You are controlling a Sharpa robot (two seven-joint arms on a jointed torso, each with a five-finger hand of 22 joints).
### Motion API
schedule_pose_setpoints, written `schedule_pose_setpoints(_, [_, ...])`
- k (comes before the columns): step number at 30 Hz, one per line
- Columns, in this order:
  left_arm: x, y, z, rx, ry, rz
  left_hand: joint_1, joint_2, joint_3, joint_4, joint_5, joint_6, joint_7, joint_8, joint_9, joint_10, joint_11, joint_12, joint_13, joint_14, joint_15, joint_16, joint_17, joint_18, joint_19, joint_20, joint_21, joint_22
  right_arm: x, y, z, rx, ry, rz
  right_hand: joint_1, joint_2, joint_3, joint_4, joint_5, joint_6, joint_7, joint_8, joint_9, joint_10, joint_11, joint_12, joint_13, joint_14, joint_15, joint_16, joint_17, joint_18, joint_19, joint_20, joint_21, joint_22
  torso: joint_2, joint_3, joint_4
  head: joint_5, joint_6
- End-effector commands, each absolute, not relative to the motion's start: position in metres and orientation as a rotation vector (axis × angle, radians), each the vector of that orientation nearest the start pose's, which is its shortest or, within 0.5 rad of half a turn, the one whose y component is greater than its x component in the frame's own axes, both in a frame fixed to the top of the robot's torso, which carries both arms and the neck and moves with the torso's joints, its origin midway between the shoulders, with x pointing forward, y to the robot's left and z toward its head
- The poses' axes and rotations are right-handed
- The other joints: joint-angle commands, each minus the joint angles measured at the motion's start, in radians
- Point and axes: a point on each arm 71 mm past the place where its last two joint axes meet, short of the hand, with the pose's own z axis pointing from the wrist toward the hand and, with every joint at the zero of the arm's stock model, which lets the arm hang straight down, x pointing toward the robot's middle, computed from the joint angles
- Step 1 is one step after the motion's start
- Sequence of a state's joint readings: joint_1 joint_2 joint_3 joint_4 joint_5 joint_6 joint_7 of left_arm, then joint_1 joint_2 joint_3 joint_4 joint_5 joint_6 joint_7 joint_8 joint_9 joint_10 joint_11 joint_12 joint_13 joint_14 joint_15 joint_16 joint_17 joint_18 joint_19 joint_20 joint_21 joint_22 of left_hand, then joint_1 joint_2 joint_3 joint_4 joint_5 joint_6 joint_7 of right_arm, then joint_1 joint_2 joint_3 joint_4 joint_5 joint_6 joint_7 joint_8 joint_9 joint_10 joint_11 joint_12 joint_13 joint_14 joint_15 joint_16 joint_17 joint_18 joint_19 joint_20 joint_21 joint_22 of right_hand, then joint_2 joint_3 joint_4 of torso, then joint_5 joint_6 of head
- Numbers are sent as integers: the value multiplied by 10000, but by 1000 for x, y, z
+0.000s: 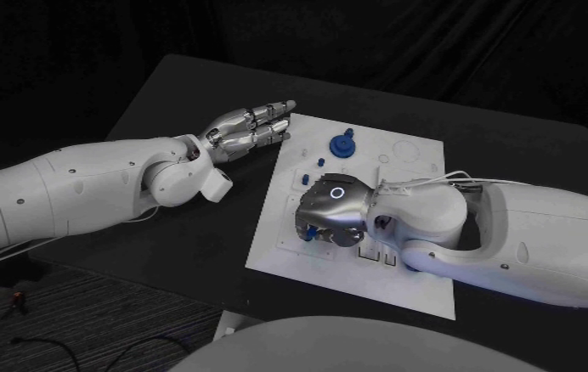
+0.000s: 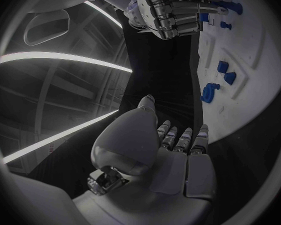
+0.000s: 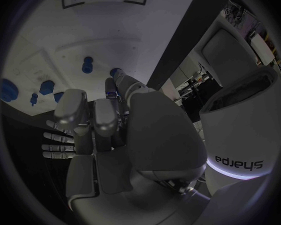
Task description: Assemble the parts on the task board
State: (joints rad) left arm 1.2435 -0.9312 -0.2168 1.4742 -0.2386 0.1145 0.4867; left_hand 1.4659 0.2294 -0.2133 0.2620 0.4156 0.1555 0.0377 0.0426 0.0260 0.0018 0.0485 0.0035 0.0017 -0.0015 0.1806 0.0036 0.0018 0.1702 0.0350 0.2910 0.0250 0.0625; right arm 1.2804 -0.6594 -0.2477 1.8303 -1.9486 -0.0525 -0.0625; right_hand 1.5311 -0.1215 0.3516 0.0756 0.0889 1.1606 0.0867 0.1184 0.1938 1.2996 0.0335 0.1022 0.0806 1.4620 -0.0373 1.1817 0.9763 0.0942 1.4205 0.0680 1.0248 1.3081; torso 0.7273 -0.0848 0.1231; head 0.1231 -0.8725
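The right hand (image 1: 333,211) curls over a blue part (image 1: 316,234) near the task board's (image 1: 410,147) left edge, its grip unclear, while the left hand (image 1: 251,128), fingers extended and empty, waits beside that edge; a loose pinch risks dropping it.

Only one readable marking from my end: right wrist view shows "sharpa" in dark lettering on the white arm shell (image 3: 240,150), just above its glowing ring. It reads mirrored/upside down in that view, but the letters are legible. The task board (image 1: 404,283) has faint printed outlines and some small markings by its near edge; too small and blurred for me to read as text or numbers. I can't make out anything legible on the left hand (image 1: 251,128) or the right hand (image 1: 333,211). No readable labels on the blue parts (image 1: 342,143) either.
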Motion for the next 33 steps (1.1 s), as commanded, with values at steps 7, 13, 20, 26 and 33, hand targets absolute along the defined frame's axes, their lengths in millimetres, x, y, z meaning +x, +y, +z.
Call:
schedule_pose_setpoints(7, [462,242,-215,-7597,17419,-17431,125,15,-7,-62,62,-7,81,25,10,-18,34,-35,-17,28,72,-26,-11,44,71,-4,31,-13,358,-40,-205,-11420,15629,7797,-914,-396,-80,390,-191,-2215,274,-574,-735,-599,216,-307,-78,-122,138,-75,20,45,-107,123,-259,1315,-5,-2,3,2,-2])
schedule_pose_setpoints(13, [462,244,-216,-7626,17437,-17393,125,15,-7,-62,62,-7,81,25,10,-18,34,-35,-17,28,72,-26,-11,44,71,-4,31,-13,359,-42,-205,-11303,15526,7857,-1289,-575,-574,593,-316,-3191,82,-545,-1087,-1468,399,-371,-89,-113,161,11,162,37,-84,150,-270,1322,-5,-1,-3,25,-2])
schedule_pose_setpoints(20, [461,245,-216,-7658,17445,-17351,139,15,-18,-92,87,63,191,50,22,-18,-7,-35,-17,26,73,-27,-12,41,70,-4,30,-21,362,-48,-204,-10942,15392,7790,-1346,-528,-1158,677,-352,-3480,-12,-527,-1207,-2295,541,-358,-93,-198,198,-116,30,84,-175,193,-606,1253,-8,11,-13,40,-2])
schedule_pose_setpoints(26, [461,247,-216,-7681,17440,-17312,139,15,-18,-92,87,63,191,50,22,-18,-7,-35,-17,26,73,-27,-12,41,70,-4,30,-21,366,-60,-199,-10174,15080,7983,-1466,-597,-1592,950,-387,-3855,-186,-540,-1265,-2840,580,-358,-91,-275,168,-209,-67,121,-249,179,-851,1207,-19,13,-8,-17,-2])
schedule_pose_setpoints(33, [460,250,-216,-7725,17378,-17235,133,7,-30,-95,69,89,214,60,27,-18,-9,-35,-17,25,72,-28,-13,41,69,-4,29,-24,374,-97,-172,-7031,15118,8777,-1581,-942,-1987,2150,-368,-3835,-86,-477,-1252,-3400,684,-235,-92,-120,289,87,320,78,-133,233,-703,1256,-19,13,-1,-256,-2])
